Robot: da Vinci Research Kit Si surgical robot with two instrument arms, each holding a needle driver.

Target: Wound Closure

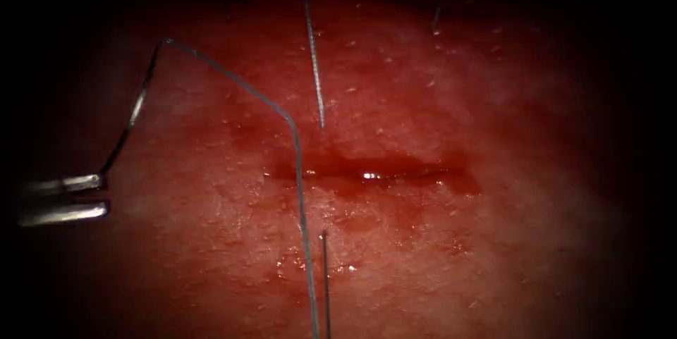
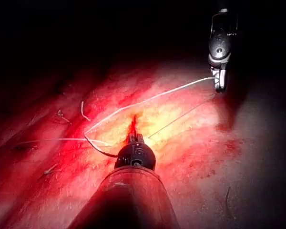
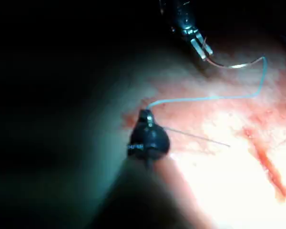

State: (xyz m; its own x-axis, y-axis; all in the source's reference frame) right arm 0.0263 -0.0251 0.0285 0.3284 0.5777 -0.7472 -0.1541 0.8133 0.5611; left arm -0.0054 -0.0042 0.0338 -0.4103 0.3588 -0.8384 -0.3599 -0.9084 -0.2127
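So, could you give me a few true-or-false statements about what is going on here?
1. The left tool holds the needle. True.
2. The needle is stuck in the tissue. False: it is free, left of the cut.
3. The right tool holds nothing. False: it holds the thread.
4. The thread runs across the cut. True.

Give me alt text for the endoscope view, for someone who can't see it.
A curved needle, free of the tissue, rises from the left tool, left of the cut. Its thread bends down across the cut's left end; red fluid pools in the cut.
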